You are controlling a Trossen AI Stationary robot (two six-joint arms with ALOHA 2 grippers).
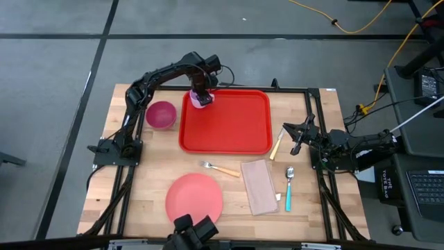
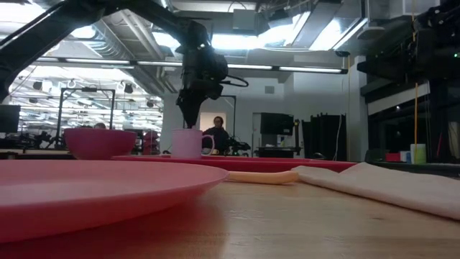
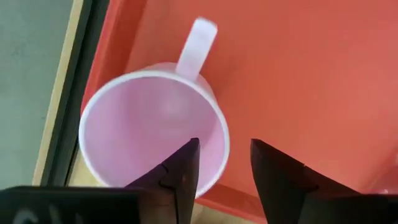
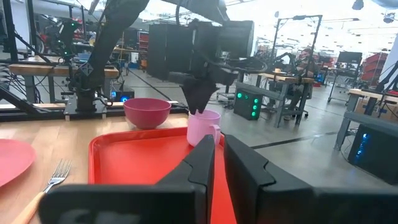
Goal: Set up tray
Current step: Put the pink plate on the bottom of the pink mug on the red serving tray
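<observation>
The pink plate (image 2: 93, 194) lies nearest. Far left on the red tray (image 1: 236, 132), the pink mug (image 1: 202, 99) stands upright; the left gripper (image 3: 224, 163) straddles its rim, fingers apart. Lift straight up to avoid tipping it. The right gripper (image 4: 219, 163), fingers together, waits right of the tray.

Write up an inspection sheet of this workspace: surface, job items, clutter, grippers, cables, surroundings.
Surface: light wooden table, dark frame rails along its sides.
Job's things: large red rectangular plastic tray; pale pink plastic mug upright in its far left corner, handle pointing into the tray.
Clutter: magenta bowl left of the tray; salmon-pink round plate, fork, folded beige napkin, teal-handled spoon, cream-handled knife on the table.
Grippers: left gripper open over the mug's rim, one finger inside; right gripper shut, waiting at the table's right edge.
Cables: yellow cable on the floor.
Surroundings: workshop benches; a person beyond the table.
</observation>
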